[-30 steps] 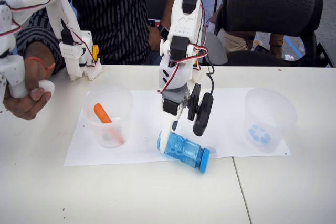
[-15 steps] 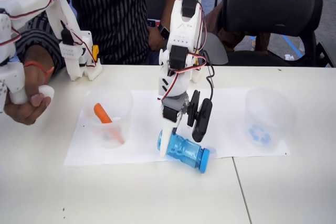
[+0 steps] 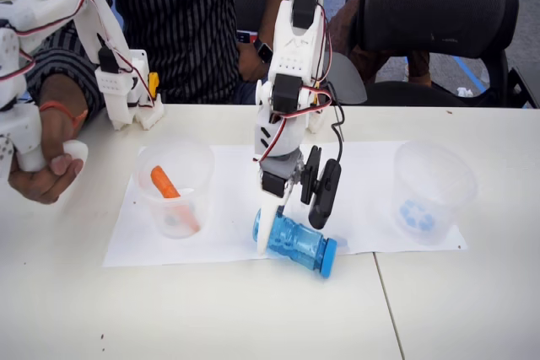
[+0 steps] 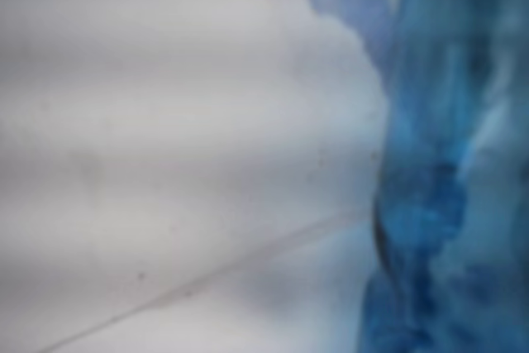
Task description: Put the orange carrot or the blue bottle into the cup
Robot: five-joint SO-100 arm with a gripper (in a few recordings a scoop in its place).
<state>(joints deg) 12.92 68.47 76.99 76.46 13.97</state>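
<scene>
A white table (image 3: 253, 309) carries a sheet of white paper (image 3: 228, 200), with a person in a striped shirt (image 3: 186, 23) seated behind it and a black mesh chair (image 3: 439, 14) to the right in the fixed view.

The gripper (image 3: 291, 225) points down at the front edge of the paper, its white finger on the left against the base end of the blue bottle (image 3: 295, 244) and its black wrist camera raised to the right above the bottle's body. Whether the jaws are pinching the bottle is hard to judge from this angle.

The bottle lies on its side, cap toward the lower right, partly on the paper and partly on the bare table.

The wrist view gives what the fixed one cannot: a very close, blurred sight of the blue bottle (image 4: 446, 171) along the right side, with pale paper and a faint edge line to the left.

There are two clear cups. The one on the left (image 3: 175, 187) holds the single orange carrot (image 3: 165, 185), leaning inside it. The cup (image 3: 433, 191) on the right has a blue dotted patch at its base and stands well apart from the bottle. One bottle, one carrot.
</scene>
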